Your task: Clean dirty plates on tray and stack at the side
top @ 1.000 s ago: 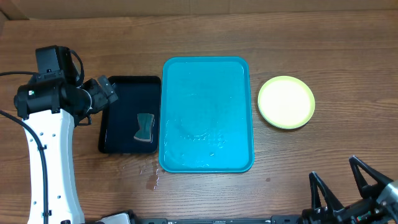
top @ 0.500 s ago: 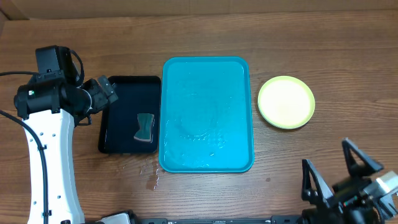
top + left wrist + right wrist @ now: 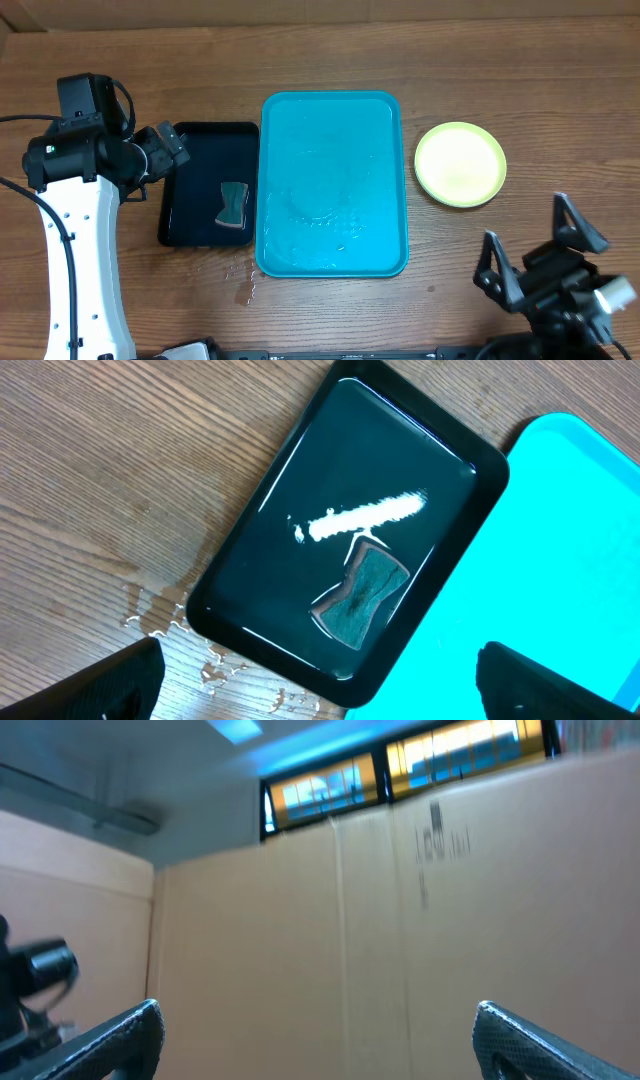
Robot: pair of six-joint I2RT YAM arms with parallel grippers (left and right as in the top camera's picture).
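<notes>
The plates (image 3: 460,164) sat on the bench (image 3: 520,70) to the right of the tray (image 3: 332,97), well apart from it; only a yellow-green rim showed from above, so the number stacked could not be told. The tray held no plates, only a film of water. This suggests that cleaning and stacking had yet to start.

The sponge (image 3: 234,205) lay in the black tray (image 3: 190,200), just left of the tray, probably parked there to contain drips. A small water patch (image 3: 245,282) marked the bench nearby.

The left end effector (image 3: 178,148) hung over the black tray's far-left corner, fingers spread, gripping nothing. The right end effector (image 3: 526,228) was also spread and empty, its camera facing a cardboard wall.

Compared with the earlier frames, only the right arm had changed position — it had come further into the overhead view, nearer the plates.
</notes>
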